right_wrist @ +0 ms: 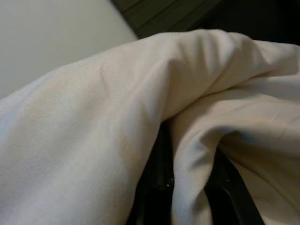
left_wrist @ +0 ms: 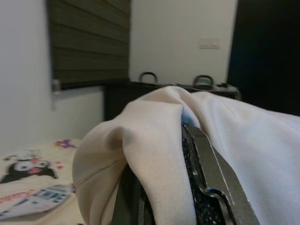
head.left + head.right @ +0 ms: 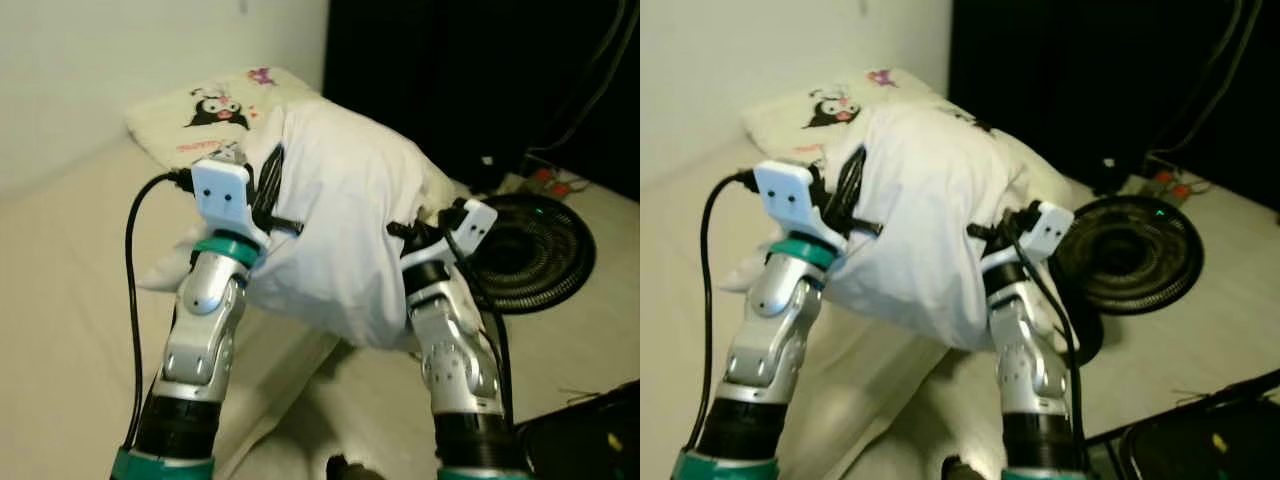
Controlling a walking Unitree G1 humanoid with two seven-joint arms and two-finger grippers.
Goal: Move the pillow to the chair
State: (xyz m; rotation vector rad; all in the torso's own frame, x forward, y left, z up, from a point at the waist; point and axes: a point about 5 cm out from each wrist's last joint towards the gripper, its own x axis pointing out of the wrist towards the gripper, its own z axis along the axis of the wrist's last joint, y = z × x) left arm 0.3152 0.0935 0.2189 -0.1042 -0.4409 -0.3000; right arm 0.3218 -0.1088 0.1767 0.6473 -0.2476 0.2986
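A plain white pillow (image 3: pixel 345 225) hangs in the air between my two arms, above the edge of the bed (image 3: pixel 70 290). My left gripper (image 3: pixel 272 205) is shut on the pillow's left side, and its black fingers (image 2: pixel 211 187) pinch a fold of fabric in the left wrist view. On the right side my right gripper (image 3: pixel 412 232) is shut on the pillow, with cloth (image 1: pixel 187 154) bunched between its dark fingers. The fingertips are buried in the fabric.
A second pillow (image 3: pixel 215 115) with a cartoon print lies at the head of the bed against the white wall. A round black fan (image 3: pixel 530 250) lies on the floor to the right, with cables behind it. A black object (image 3: pixel 590 435) sits at the lower right corner.
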